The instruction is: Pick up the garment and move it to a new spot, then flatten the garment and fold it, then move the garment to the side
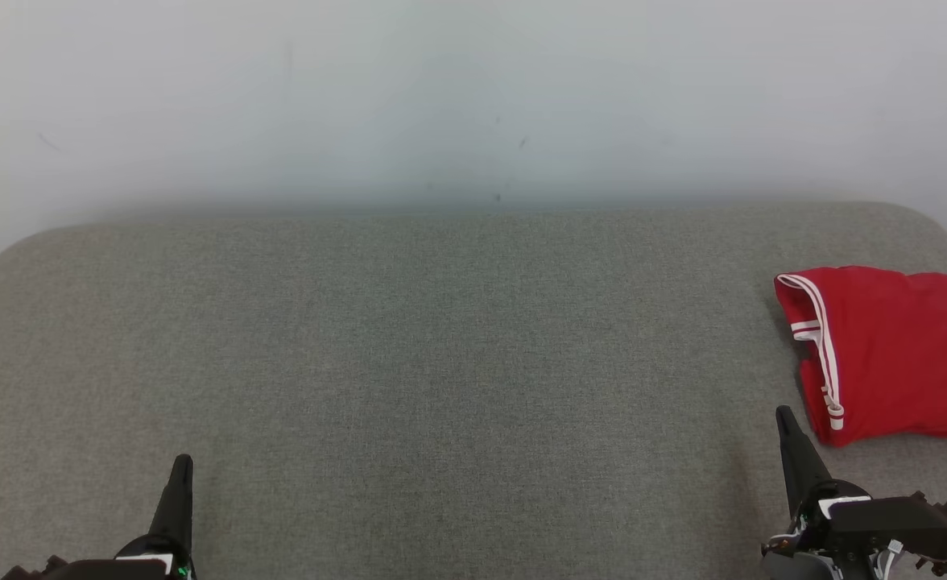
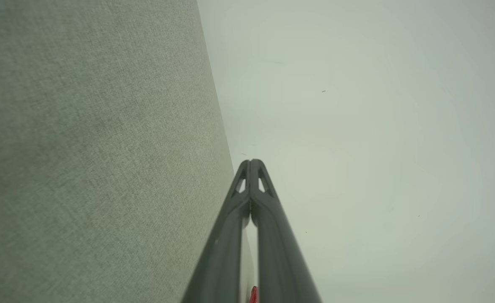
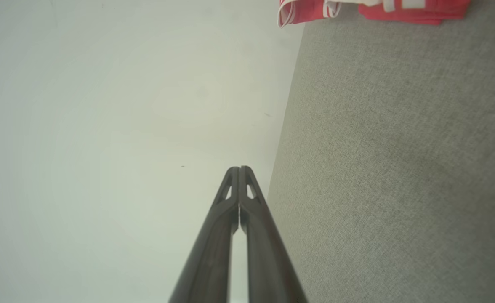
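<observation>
The fingers (image 2: 224, 252) of the left gripper (image 1: 182, 463) and right gripper (image 1: 784, 415) are pressed together, holding nothing. The red garment (image 1: 892, 354) lies folded on the gray surface (image 1: 441, 338).

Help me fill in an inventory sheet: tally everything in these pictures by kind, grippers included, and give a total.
Garments: 1, the red garment with white trim, at the right side of the padded surface.
Grippers: 2, the left gripper and the right gripper, both shut and holding nothing.
Surfaces: 1, the grey padded surface.
Total: 4
</observation>
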